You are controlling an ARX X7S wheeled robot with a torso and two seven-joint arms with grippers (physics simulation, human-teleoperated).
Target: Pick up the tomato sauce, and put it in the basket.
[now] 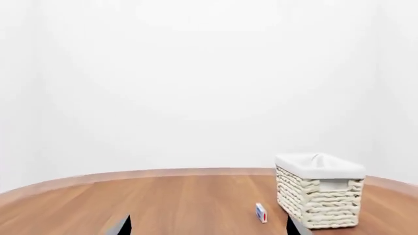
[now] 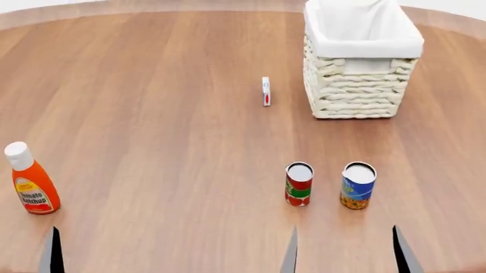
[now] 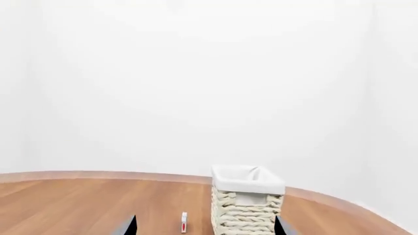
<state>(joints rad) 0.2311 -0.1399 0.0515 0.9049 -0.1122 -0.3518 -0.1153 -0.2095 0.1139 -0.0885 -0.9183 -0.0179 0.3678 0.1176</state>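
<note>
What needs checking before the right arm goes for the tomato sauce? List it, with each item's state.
1. Target identified: tomato sauce, red label with a green band, stands upright on the table. Ok.
2. Lookalike risk: blue-and-yellow can stands close beside it on the right arm's side, apart, not touching. Not ok; approach with care.
3. Right gripper open: fingers spread wide, nothing between them. Ok.
4. Left gripper clear of the path: off to the side. Ok.
5. Basket ready: upright, opening faces up; its floor is hidden. Cannot tell whether empty.
6. Route to basket: small box stands beside it, not in line. Ok.
</note>
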